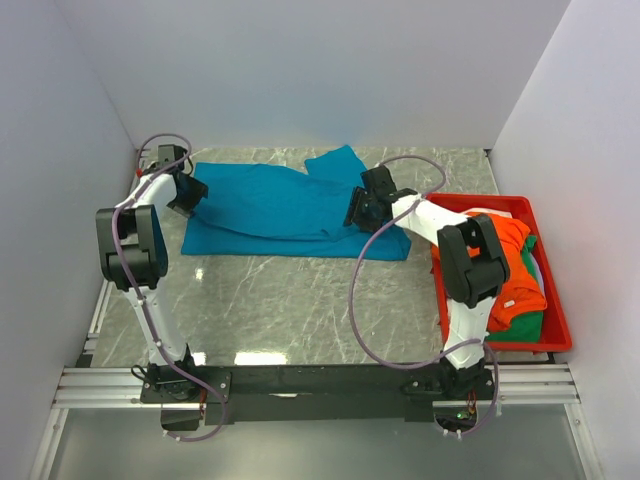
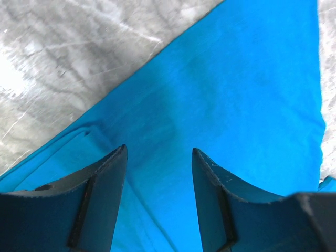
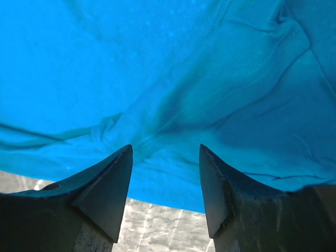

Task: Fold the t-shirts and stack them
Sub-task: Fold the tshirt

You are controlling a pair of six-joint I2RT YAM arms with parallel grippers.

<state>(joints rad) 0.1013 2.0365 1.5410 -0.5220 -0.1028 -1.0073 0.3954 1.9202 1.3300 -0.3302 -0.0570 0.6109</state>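
A teal-blue soft cloth t-shirt [image 1: 270, 205] is lying spread along the far side of the grey marbled bench [image 1: 300, 300], rumpled rather than flat, with one part turning up toward the back wall. The left tool [image 2: 159, 152] is hanging over the shirt's left end with its fingers standing apart and nothing between them. The right tool [image 3: 165, 149] is likewise gaping over the wrinkled right end, close above the cloth and a stitched seam.

The cloth is likely to handle as light, limp and a little clingy: it is draping into creases, so it will probably sag and slide when lifted from one spot only. Pinching a hem or a seam at each end, one tool per side, is looking like the surest hold, since doubled fabric there is giving the fingers something thicker to bite.

At the right, a red plastic bin [image 1: 480, 199] is holding an orange crumpled t-shirt [image 1: 510, 260] and a green t-shirt [image 1: 525, 320] beneath it. The right arm is covering much of that pile, so how many shirts are waiting there is hard to tell. Whether either tool is touching the teal shirt is not clear, and its neck opening is not showing.
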